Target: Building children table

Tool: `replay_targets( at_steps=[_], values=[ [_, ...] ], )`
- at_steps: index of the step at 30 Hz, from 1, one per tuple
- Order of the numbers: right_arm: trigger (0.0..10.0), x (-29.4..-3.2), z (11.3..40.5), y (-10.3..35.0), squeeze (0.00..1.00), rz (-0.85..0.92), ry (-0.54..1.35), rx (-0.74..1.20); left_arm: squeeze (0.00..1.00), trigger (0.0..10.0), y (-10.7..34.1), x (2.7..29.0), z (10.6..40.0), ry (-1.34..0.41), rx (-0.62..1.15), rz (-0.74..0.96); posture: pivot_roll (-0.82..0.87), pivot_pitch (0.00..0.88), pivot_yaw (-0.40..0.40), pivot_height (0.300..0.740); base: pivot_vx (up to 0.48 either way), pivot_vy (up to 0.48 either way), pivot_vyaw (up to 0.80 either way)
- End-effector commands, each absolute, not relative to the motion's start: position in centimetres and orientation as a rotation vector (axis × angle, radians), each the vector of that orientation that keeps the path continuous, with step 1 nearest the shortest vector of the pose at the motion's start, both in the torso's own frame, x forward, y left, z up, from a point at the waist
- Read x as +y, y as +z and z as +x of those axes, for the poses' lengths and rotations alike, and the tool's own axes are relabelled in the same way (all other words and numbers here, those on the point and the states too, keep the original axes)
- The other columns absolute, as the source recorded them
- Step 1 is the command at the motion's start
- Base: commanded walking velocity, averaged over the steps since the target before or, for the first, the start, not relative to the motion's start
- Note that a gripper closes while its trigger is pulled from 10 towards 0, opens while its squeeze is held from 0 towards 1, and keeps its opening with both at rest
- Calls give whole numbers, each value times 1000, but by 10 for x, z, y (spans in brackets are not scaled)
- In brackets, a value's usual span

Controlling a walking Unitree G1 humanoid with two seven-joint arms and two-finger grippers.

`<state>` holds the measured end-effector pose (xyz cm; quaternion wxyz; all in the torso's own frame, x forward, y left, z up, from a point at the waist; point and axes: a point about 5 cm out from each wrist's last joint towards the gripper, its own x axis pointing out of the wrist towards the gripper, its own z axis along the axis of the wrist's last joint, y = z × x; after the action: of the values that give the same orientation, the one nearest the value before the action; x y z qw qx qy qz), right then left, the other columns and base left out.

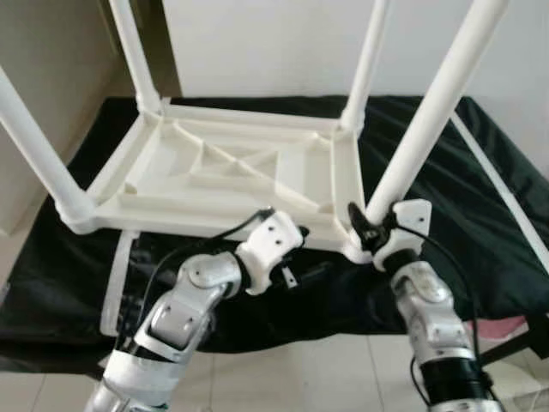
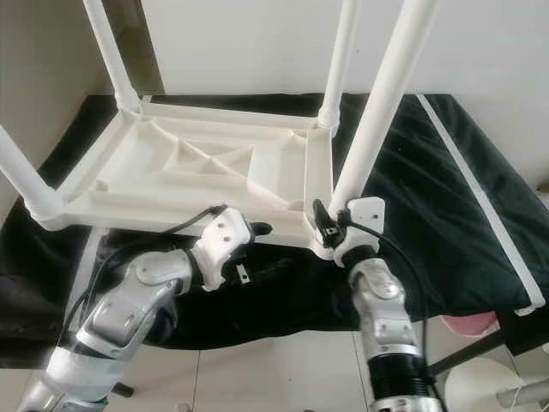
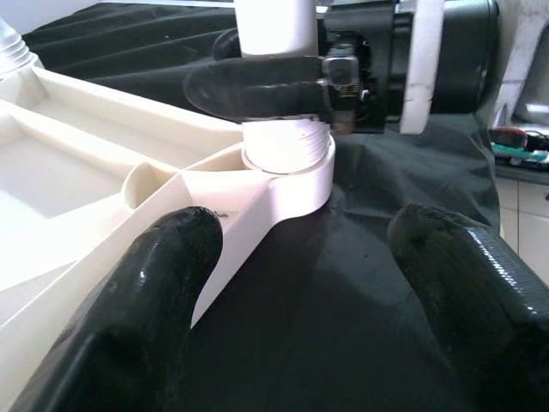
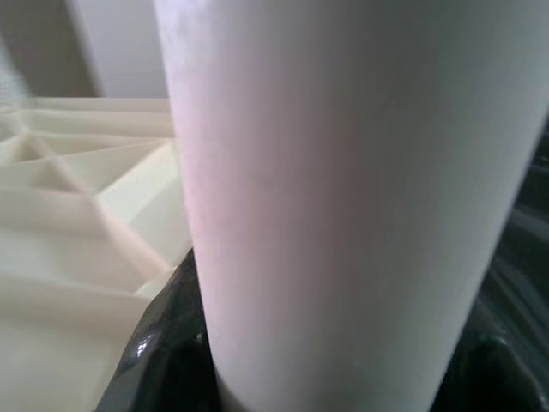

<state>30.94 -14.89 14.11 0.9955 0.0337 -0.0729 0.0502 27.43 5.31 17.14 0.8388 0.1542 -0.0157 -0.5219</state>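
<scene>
- right gripper (image 3: 283, 86) fingers clamped round near-right table leg (image 1: 433, 112), just above its corner socket (image 3: 287, 163)
- left gripper (image 3: 317, 283) fingers spread, holding nothing, just beside tabletop's near edge, aimed at that socket
- white tabletop (image 1: 232, 167) upside down on black cloth (image 1: 480, 215), 4 legs pointing up

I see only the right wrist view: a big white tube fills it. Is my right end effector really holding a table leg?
Observer: Yes. The right end effector is shut on the table leg, just above its corner socket.
Operator: How many legs are already on the table?
Observer: Four stand up from the upturned tabletop.
Operator: Where is the left end effector?
Observer: The left end effector is open, close beside the same corner, gripping nothing.
</scene>
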Motion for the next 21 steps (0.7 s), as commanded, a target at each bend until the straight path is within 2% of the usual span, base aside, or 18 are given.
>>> replay_targets(
  at_steps=[1,4,8,12,17,18,20,21],
  values=[
    [10000,-143,305,124,0,115,69,-62,0,10000,169,50,274,-1113,-28,337,-26,51,7,740,0,0,0],
    [10000,-140,305,125,0,119,74,-66,0,10000,168,50,274,-1112,-28,338,-19,47,3,740,0,0,0],
    [10000,-129,304,123,0,206,-129,-46,0,10000,165,58,282,-1006,-7,340,-6,33,-3,740,0,0,0],
    [10000,-121,306,128,0,216,-112,-61,0,10000,165,58,282,-1003,-12,343,0,31,-4,740,0,0,0],
    [10000,-123,303,130,0,216,-112,-80,0,10000,166,60,283,-989,-12,344,4,38,-3,740,0,0,0],
    [10000,-123,301,131,275,213,-108,-91,0,10000,166,61,284,-980,-11,344,6,39,-2,740,0,0,0],
    [10000,-123,301,132,275,210,-105,-99,0,10000,166,61,284,-976,-11,343,6,38,-1,740,0,0,0],
    [10000,-124,300,133,1000,212,-103,-104,0,10000,166,62,284,-973,-11,343,6,38,-1,740,0,0,0]
  ],
)
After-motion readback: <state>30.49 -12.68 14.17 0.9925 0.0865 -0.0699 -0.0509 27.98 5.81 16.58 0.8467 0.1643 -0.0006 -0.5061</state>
